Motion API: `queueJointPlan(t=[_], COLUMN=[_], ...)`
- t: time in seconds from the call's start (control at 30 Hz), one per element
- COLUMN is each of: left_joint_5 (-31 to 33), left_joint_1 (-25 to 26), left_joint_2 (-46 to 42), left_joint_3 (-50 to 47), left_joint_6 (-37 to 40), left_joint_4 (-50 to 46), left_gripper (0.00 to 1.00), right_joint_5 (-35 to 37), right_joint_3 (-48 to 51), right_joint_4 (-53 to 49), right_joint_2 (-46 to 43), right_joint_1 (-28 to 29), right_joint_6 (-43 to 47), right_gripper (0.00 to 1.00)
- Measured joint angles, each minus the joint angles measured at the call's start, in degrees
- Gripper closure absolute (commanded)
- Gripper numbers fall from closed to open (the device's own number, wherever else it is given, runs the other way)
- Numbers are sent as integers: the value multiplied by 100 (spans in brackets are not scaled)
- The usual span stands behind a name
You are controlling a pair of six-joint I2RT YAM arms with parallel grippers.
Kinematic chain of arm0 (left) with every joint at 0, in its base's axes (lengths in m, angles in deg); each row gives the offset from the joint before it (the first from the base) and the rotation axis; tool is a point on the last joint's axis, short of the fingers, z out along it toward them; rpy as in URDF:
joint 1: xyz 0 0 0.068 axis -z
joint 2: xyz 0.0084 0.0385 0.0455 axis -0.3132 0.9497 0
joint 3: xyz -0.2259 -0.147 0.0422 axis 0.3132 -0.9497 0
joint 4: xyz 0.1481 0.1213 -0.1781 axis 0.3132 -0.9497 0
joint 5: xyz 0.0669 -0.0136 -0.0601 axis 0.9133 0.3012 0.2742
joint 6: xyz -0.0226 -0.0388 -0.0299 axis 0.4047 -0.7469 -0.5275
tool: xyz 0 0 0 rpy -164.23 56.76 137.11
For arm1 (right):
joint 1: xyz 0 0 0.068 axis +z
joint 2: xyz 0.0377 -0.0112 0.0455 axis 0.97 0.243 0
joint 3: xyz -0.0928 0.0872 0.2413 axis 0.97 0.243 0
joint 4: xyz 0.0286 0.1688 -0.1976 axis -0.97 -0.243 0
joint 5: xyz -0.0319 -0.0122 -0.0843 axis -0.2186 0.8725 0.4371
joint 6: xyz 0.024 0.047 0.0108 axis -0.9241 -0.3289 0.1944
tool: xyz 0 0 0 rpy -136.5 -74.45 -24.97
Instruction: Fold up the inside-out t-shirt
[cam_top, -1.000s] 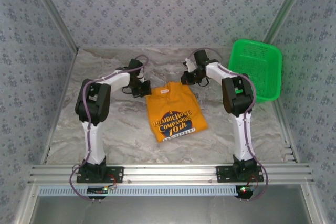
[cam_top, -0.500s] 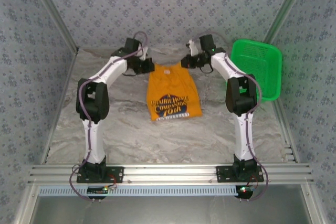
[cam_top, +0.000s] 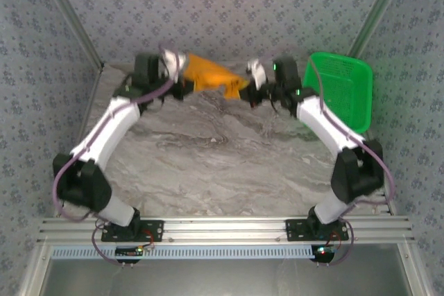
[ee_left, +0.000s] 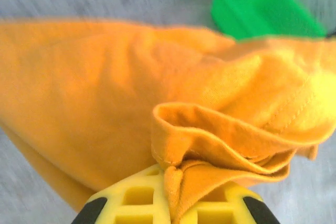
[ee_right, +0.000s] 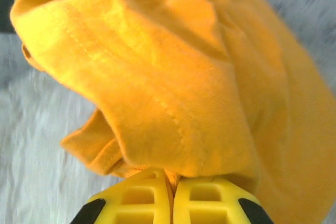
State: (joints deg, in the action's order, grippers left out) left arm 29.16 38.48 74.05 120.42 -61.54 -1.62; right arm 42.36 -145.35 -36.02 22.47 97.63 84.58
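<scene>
t-shirt — pinched at both ends

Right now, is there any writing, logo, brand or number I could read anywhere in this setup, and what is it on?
No text can be read anywhere.
t-shirt: bunched between the left gripper and the right gripper, it shows plain orange cloth and stitched hems.
green basket: bare mesh, no label.
Wall covering: a repeating small pattern, no words.
</scene>
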Motion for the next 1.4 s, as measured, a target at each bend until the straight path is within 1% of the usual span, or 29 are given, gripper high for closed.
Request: queueJointPlan(t=[0.03, 0.07, 0.1, 0.13, 0.17, 0.23, 0.27, 0.3, 0.33, 0.37, 0.4, 0.5, 0.6, 0.63, 0.67, 0.7, 0.73, 0.83, 0.9, 1.0, 1.13, 1.2, 1.3, 1.37, 1.4], left_joint_5=[131, 282, 420, 564, 776, 1158, 1320, 1438, 1550, 1676, 1746, 1849, 1845, 1845, 1845, 1856, 1858, 1812, 1722, 1648, 1725, 1825, 1908, 1930, 1926], left_joint_1=[223, 481, 730, 999, 1241, 1460, 1478, 1478, 1478, 1497, 1543, 1829, 2295, 2452, 2640, 2763, 2872, 2911, 2909, 2981, 3003, 2929, 2732, 2645, 2634], left_joint_2=[-354, -579, -706, -774, -824, -1032, -1239, -1480, -1801, -2170, -2426, -3021, -3104, -3082, -3038, -2979, -2887, -2680, -2579, -2135, -1235, -809, -304, -79, 26], left_joint_3=[-918, -1670, -2275, -2815, -3303, -3917, -4105, -4214, -4288, -4304, -4299, -4223, -4175, -4162, -4131, -4089, -4030, -3888, -3683, -3049, -2345, -2319, -2358, -2347, -2299], left_joint_6=[96, 155, 223, 245, 238, 184, 109, 105, 61, 42, 63, 317, 1016, 1255, 1561, 1799, 2085, 2645, 2944, 3482, 4299, 4660, 5047, 5222, 5300], left_joint_4=[361, 636, 802, 909, 957, 929, 887, 866, 859, 866, 909, 1001, 968, 916, 852, 796, 763, 739, 509, -90, -791, -907, -1008, -1036, -1104], left_gripper=[96, 70, 48, 40, 37, 22, 5, 3, 1, 1, 1, 1, 1, 1, 1, 2, 2, 3, 5, 6, 14, 17, 19, 26, 31], right_joint_5=[184, 413, 645, 898, 1150, 1624, 1888, 2090, 2315, 2498, 2610, 2743, 2699, 2699, 2702, 2669, 2507, 1871, 1644, 1478, 1434, 1506, 1690, 1742, 1797], right_joint_3=[730, 1290, 1705, 2039, 2269, 2483, 2511, 2514, 2505, 2492, 2468, 2365, 2369, 2402, 2455, 2503, 2564, 2590, 2579, 2583, 2673, 2782, 2922, 2962, 2966], right_joint_4=[131, 186, 173, 90, -33, -343, -540, -684, -826, -970, -1097, -1528, -1947, -2041, -2127, -2186, -2240, -2376, -2389, -2391, -2100, -1847, -1523, -1355, -1259], right_joint_2=[-306, -490, -590, -640, -667, -802, -960, -1130, -1368, -1624, -1810, -2323, -2457, -2450, -2444, -2439, -2435, -2308, -2142, -1891, -1735, -1598, -1325, -1165, -1054], right_joint_1=[155, 304, 435, 551, 619, 658, 660, 671, 695, 748, 802, 994, 1113, 1143, 1167, 1169, 1126, 798, 706, 704, 688, 627, 496, 459, 470], right_joint_6=[175, 313, 404, 498, 577, 662, 719, 767, 852, 933, 1016, 1543, 2341, 2592, 2846, 2992, 3202, 3825, 4223, 4813, 5278, 5508, 5757, 5897, 5976], right_gripper=[72, 57, 53, 51, 50, 49, 48, 46, 45, 45, 41, 40, 38, 34, 28, 25, 25, 25, 24, 24, 24, 25, 25, 25, 27])
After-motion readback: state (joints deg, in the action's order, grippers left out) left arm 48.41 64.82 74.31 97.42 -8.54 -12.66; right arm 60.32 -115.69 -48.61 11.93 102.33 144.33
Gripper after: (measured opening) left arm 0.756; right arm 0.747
